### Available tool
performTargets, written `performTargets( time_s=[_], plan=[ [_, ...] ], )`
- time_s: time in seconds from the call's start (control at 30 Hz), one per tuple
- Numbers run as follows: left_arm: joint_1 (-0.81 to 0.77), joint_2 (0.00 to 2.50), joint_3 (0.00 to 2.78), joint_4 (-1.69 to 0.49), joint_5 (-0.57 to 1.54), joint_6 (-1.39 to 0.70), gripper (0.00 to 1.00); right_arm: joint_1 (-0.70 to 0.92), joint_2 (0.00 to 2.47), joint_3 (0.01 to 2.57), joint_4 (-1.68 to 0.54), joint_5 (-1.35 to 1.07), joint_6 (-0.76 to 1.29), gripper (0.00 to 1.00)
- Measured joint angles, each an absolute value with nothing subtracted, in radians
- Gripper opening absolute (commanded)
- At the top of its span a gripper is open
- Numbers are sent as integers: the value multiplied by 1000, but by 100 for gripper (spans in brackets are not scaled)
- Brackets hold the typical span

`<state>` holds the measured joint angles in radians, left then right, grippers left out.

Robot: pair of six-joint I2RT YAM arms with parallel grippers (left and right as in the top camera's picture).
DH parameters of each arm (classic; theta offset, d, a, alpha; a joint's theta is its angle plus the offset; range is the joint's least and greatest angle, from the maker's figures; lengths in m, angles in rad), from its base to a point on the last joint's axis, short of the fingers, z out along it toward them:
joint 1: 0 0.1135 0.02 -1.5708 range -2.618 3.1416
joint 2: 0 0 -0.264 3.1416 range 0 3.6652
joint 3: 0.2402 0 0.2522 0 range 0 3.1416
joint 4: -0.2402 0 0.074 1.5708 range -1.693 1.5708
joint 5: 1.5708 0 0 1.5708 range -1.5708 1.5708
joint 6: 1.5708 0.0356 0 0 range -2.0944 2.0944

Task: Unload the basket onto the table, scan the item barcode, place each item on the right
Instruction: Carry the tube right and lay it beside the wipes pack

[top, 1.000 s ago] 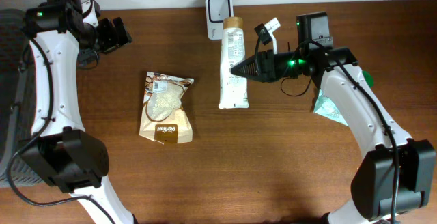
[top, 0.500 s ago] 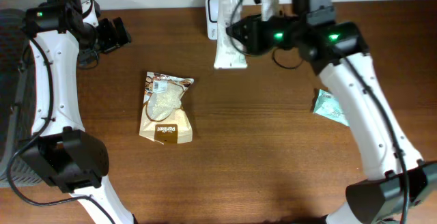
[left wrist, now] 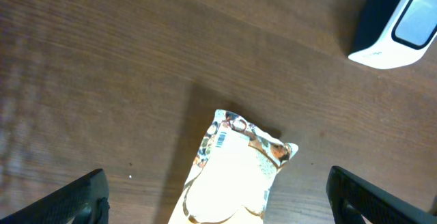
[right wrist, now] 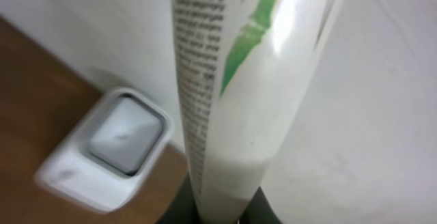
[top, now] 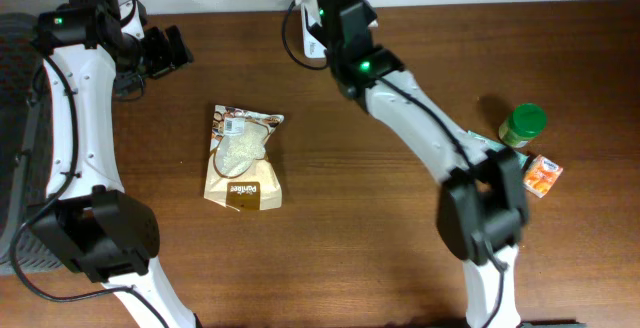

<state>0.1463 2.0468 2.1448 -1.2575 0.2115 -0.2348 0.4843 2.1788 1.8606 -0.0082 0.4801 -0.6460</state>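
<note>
- Right gripper point(right wrist: 220, 209): clenched on the middle of the white tube point(right wrist: 252, 94). In your right wrist view the dark fingers pinch it from both sides at the lower edge of the frame
- Tube: off the table, held in the air just beside the scanner point(right wrist: 109, 149). The side facing the wrist camera carries small black print and a green stalk mark. You cannot tell whether a barcode faces the scanner window
- Scanner: white housing with a dark-framed window, standing at the back edge of the table point(top: 400, 228) against the pale wall. From overhead, your right arm reaches over it and hides most of it
- Left gripper point(top: 172, 50): released, jaws spread wide with nothing between them, well to the left of the scanner
- Snack bag point(top: 243, 158): flat on the table, in front of the scanner and to its left. A barcode label shows near its upper left corner
- Green-lidded jar point(top: 523, 125) and orange box point(top: 543, 175): well to the right of the scanner, near each other, the box in front of the jar
</note>
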Motion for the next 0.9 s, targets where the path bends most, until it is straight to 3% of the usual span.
performTargets(
  time_s=[0.13, 0.27, 0.9],
  plan=[
    [146, 2047, 2145, -1258, 212, -235, 99, 483, 2322, 1861, 208, 574, -932, 4],
    [146, 2047, 2145, -1258, 212, -235, 99, 480, 2404, 1861, 247, 599, -1097, 4],
    [146, 2047, 2145, -1258, 212, -235, 99, 442, 2459, 1861, 262, 655, -1179, 4]
  ],
)
